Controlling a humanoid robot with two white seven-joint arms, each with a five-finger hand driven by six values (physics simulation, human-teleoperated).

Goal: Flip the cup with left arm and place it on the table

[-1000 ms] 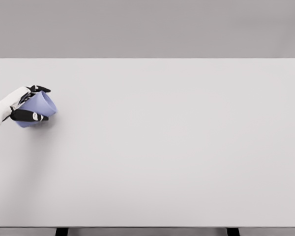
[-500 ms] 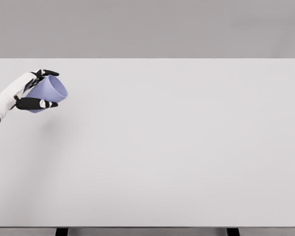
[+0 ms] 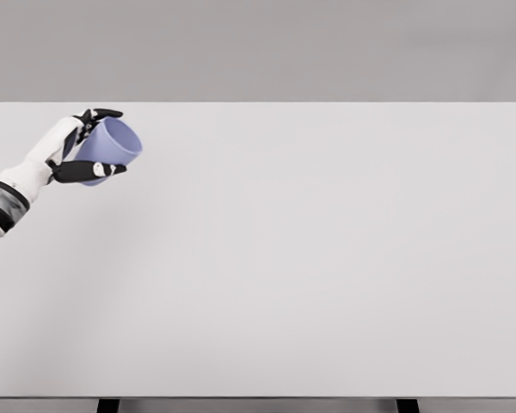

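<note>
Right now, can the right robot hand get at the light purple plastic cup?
Probably not: the light purple plastic cup sits gripped in the left robot hand at the white table's far left, and no right arm is in view.

Bright, even, diffuse simulator light; soft faint shadows on table (image 3: 327, 258); slight softness.

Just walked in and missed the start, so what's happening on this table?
The left robot hand grips a lavender cup near the far left of the white table. The cup is tilted, its wider end pointing right and slightly up, and it appears lifted off the tabletop. It has not been set down upright yet. The right arm is out of view.
</note>
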